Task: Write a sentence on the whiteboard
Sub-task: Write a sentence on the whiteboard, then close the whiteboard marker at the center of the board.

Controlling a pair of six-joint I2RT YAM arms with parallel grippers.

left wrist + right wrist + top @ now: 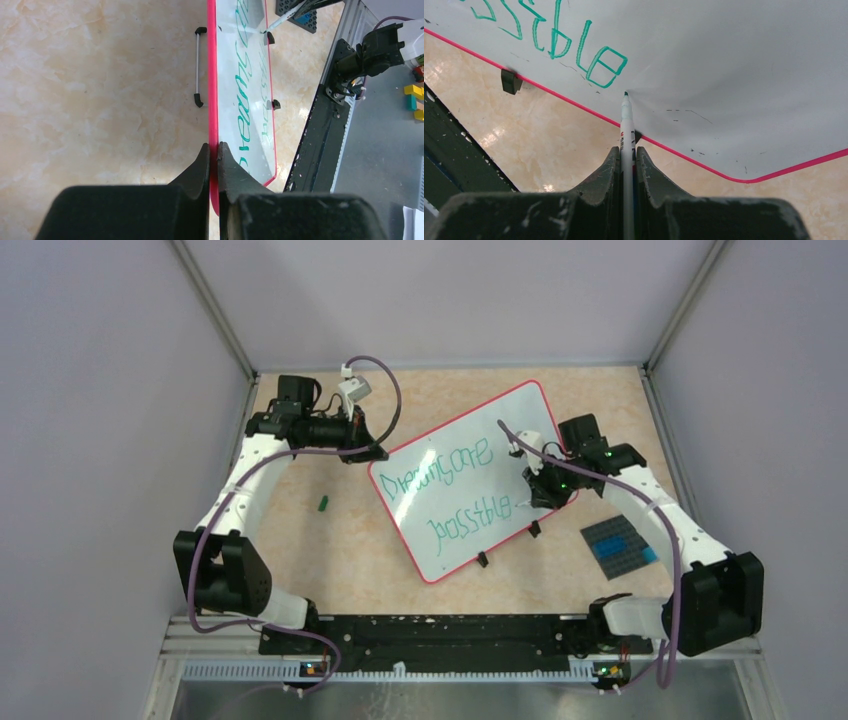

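**Green script on the whiteboard, both grippers clamped**

Lies skewed, right of centre on the table (330,560): the whiteboard (520,415), one rounded corner toward the back wall, two small black feet on its near edge. Carries two lines of uneven green handwriting, reading roughly "Drawing are" above "possible".

Pinched at the board's left corner by the left gripper (213,150), jaws closed tight on the thin red rim. Gripped in the right gripper (628,155): a white marker (626,120), tip down on the white surface just beside the last "e". Some print on the marker's barrel, too small to read.

Underneath, a beige marbled tabletop. Around it, plain pale grey walls and slanting aluminium posts at the back corners. Left of the board, well apart, a small green bit (323,503); right of it, near the right arm, a dark studded plate (603,533) with blue pieces on it.
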